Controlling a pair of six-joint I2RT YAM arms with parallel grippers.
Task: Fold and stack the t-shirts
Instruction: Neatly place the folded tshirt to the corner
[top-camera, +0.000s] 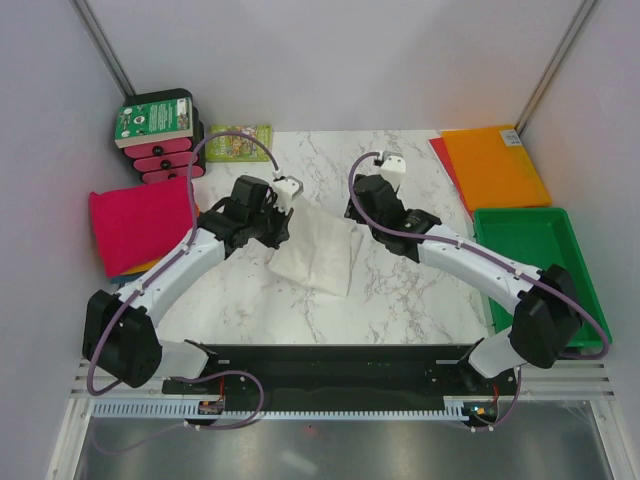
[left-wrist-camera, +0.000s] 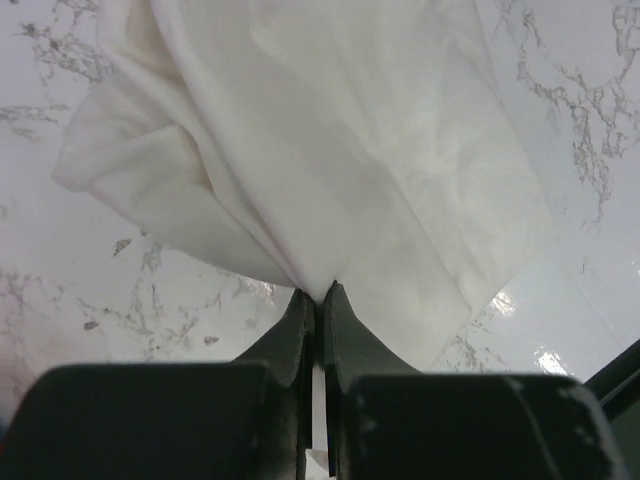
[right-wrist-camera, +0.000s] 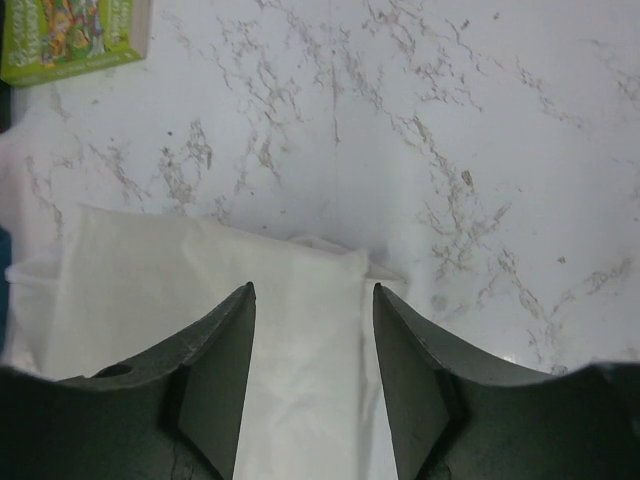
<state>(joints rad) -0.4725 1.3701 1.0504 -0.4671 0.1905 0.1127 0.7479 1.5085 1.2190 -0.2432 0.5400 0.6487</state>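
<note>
Surface: white marble-pattern table (top-camera: 400, 290), grey walls on three sides, a slanted metal post in each far corner.

Layout from the table's middle:
- Pile of folded t-shirts (top-camera: 140, 225) at 9 o'clock, magenta-pink on top.
- Green booklet (top-camera: 238, 142) at 11 o'clock.
- Flat orange sheet (top-camera: 495, 165) at 2 o'clock.
- Green tray (top-camera: 535, 265) at 3 o'clock.
- White t-shirt (top-camera: 318, 255) lies rumpled at the middle, between the two wrists.

Views:
- Top view hides both sets of fingertips under the wrists.
- Left wrist view shows the left gripper (left-wrist-camera: 322, 290) clenched on a pinch of the white t-shirt. The cloth fans away from the tips in loose folds.
- Right wrist view shows the right gripper (right-wrist-camera: 312, 300) released, jaws parted over the shirt's folded edge. Cannot tell whether the tips touch the cloth. The booklet sits in that view's 10 o'clock corner.

Pose:
- Left arm runs from its base at 7 o'clock diagonally to the shirt's 10 o'clock edge.
- Right arm runs from its base at 5 o'clock, with the elbow beside the tray and the forearm reaching to the shirt's 1 o'clock corner.
- Both wrists are tilted well off vertical.
</note>
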